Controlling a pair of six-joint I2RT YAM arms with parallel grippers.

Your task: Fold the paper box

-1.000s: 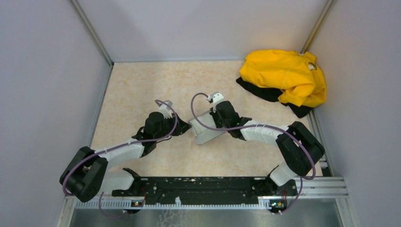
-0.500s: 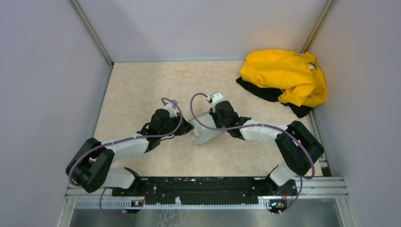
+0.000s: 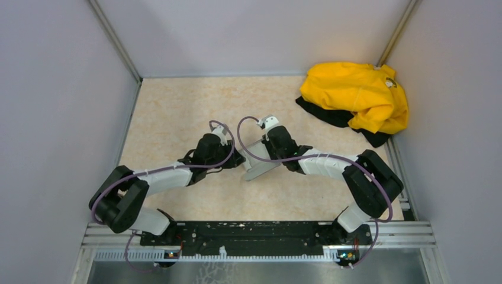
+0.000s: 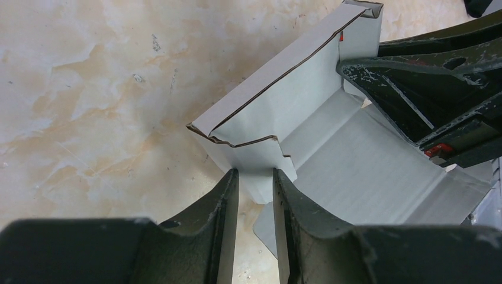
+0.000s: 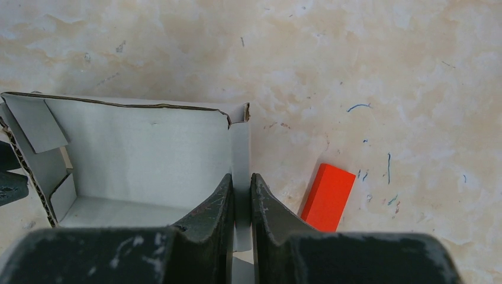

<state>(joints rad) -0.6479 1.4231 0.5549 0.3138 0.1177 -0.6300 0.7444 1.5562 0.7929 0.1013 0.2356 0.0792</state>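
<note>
The paper box [image 3: 258,164] is pale grey-white cardboard, half formed with walls raised, and rests mid-table between the two arms. My right gripper [image 5: 241,177] is shut on the box's upright side wall [image 5: 239,148], seen edge-on between its fingers. In the left wrist view the box [image 4: 355,165] shows its open inside, with the right gripper's black fingers [image 4: 408,89] at its far side. My left gripper [image 4: 256,173] stands open by a narrow gap, its tips at a low corner flap [image 4: 254,157] that runs under them. From above, the left gripper [image 3: 237,158] meets the box's left corner.
A small red block [image 5: 327,196] lies on the table just right of the box wall. A yellow garment [image 3: 358,94] over black cloth is heaped at the back right corner. Grey walls enclose the marbled tabletop [image 3: 171,112] on three sides.
My left arm has edged rightward and down, its gripper still at the box's left corner. The right arm and box have barely shifted.
</note>
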